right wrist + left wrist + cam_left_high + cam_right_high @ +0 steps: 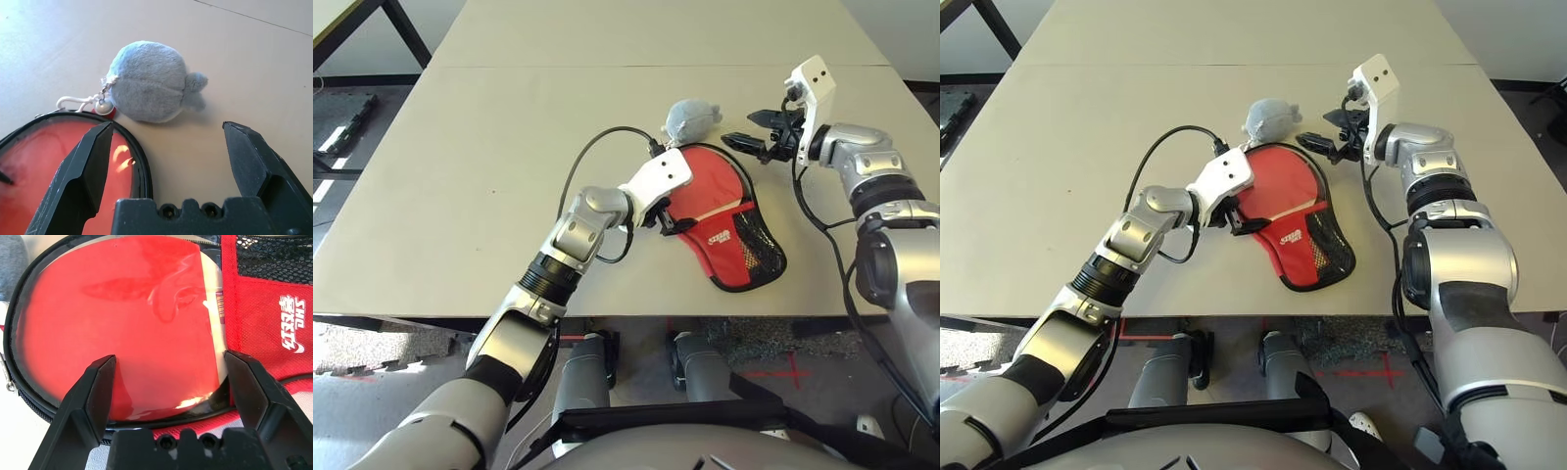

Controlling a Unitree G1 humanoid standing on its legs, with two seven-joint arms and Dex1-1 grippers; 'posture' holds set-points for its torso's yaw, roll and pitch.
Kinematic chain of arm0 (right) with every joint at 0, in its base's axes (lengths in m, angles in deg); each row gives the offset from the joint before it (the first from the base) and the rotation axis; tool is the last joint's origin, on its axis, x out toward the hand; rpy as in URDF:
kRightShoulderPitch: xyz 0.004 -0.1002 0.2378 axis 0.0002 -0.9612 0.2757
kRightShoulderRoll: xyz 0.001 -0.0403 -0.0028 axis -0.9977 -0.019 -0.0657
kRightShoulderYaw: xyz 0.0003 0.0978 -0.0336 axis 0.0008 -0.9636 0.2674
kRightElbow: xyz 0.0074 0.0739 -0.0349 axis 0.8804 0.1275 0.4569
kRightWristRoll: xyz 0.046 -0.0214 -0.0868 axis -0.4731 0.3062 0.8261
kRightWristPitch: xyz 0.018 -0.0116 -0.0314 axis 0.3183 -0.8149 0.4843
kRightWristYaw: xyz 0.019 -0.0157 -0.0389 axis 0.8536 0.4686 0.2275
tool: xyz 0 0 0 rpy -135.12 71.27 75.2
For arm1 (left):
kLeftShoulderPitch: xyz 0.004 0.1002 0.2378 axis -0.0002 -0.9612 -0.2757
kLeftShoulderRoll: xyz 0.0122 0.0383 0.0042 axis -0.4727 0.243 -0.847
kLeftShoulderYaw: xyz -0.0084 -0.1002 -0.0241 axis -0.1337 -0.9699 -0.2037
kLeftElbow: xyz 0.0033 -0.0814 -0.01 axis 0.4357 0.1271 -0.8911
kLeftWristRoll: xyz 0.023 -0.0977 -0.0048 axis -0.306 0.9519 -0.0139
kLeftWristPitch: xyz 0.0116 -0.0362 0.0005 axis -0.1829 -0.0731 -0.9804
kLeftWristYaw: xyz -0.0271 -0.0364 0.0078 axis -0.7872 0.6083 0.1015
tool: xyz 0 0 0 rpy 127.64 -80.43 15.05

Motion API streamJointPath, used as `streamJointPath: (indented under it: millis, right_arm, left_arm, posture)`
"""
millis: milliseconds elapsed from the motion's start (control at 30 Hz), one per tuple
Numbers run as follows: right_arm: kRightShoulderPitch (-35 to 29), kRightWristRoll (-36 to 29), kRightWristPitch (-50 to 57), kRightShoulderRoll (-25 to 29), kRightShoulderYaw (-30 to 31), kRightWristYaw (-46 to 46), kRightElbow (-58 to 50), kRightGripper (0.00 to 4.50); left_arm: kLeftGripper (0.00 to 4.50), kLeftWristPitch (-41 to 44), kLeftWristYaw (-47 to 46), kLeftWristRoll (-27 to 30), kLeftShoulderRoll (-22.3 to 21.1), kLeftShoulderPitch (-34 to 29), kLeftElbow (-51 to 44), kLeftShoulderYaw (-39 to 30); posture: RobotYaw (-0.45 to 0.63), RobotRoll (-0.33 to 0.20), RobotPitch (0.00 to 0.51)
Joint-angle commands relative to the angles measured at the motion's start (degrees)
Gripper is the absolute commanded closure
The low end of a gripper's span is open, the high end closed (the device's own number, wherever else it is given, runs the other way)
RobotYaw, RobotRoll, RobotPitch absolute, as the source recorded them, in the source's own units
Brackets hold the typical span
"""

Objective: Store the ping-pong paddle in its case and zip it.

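The case [729, 230] lies open on the table [460, 176], and I take it as the landmark. The ping-pong paddle [122, 328] sits inside its round part, red face up, with the black zipper edge around it. The flap with the mesh pocket and the white logo lies flat at the robot's side of the case, the paddle is covered by the clear window and the zipper is not closed.

The left gripper [664, 221] hovers over the case at its left edge. Its fingers are wide apart and hold nothing. The right gripper [751, 132] is just beyond the far right edge of the case, also wide open and empty. A small grey plush [149, 88] lies at the far edge of the case, tied by a little chain and clip.

In my judgement, the risk is at the flap. If one gripper pulls it without the other pressing the case, the case can slide and the paddle can shift out. The plush may also snag the zipper.
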Motion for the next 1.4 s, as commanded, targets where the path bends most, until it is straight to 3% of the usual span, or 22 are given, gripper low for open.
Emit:
streamJointPath:
  millis: [33, 467, 900, 1000, 1333, 1400]
  right_arm:
    - [0.54, -1.0, 1.72, -1.93, -2.36, 4.0, 1.96, 0.0]
    - [2.03, -4.5, 5.37, -9.7, -10.96, 17.01, 3.64, 0.0]
    - [3.09, -4.54, 5.26, -16.02, -14.94, 26.31, 4.14, 0.0]
    - [3.86, -4.85, 4.86, -17.37, -15.66, 28.41, 4.19, 0.57]
    - [3.68, -4.71, 4.0, -16.23, -17.46, 31.53, 4.05, 4.12]
    - [3.53, -4.57, 3.89, -15.35, -17.35, 31.26, 3.98, 4.48]
  left_arm:
    - [0.07, 4.6, 1.73, -0.65, -1.41, -3.59, 0.36, 4.18]
    - [0.07, 9.54, 0.74, 0.42, -1.85, -5.07, -5.67, 5.23]
    - [0.07, 13.72, -0.91, 0.94, -2.13, -7.14, -11.37, 5.84]
    - [0.0, 14.04, -1.39, 1.13, -1.85, -6.96, -11.54, 5.78]
    - [0.0, 14.47, -2.22, 1.9, -2.06, -6.83, -11.9, 5.85]
    - [0.0, 14.42, -2.24, 2.05, -1.98, -6.62, -11.6, 5.96]
  posture:
    - [-0.08, 0.0, 0.216]
    - [-0.02, 0.0, 0.242]
    - [0.05, 0.0, 0.255]
    - [0.06, 0.0, 0.261]
    - [0.05, 0.0, 0.267]
    - [0.05, 0.0, 0.269]
